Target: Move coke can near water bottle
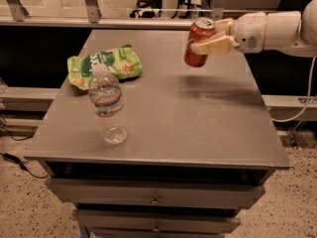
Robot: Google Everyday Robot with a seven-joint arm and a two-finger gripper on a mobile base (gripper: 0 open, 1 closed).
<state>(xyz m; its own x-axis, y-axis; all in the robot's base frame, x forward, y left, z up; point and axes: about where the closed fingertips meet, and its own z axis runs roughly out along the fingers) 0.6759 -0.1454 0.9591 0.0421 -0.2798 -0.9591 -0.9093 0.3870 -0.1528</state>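
Coke can (199, 43), red with a silver top, hangs above the tabletop (188, 118) near its far right corner, long axis almost vertical, top up and tipped slightly right. Toward the far left corner lies a green snack bag (106, 66); just in front stands the clear water bottle (106, 105), white cap up. Reaching in from the right, the gripper (204, 35) clamps the can's sides.

End effector (203, 36) aloft upper right, seemingly clamped

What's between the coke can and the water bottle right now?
Only bare table, per the camera view; the bag lies just left of that line. The gripper holds the can aloft at far right.
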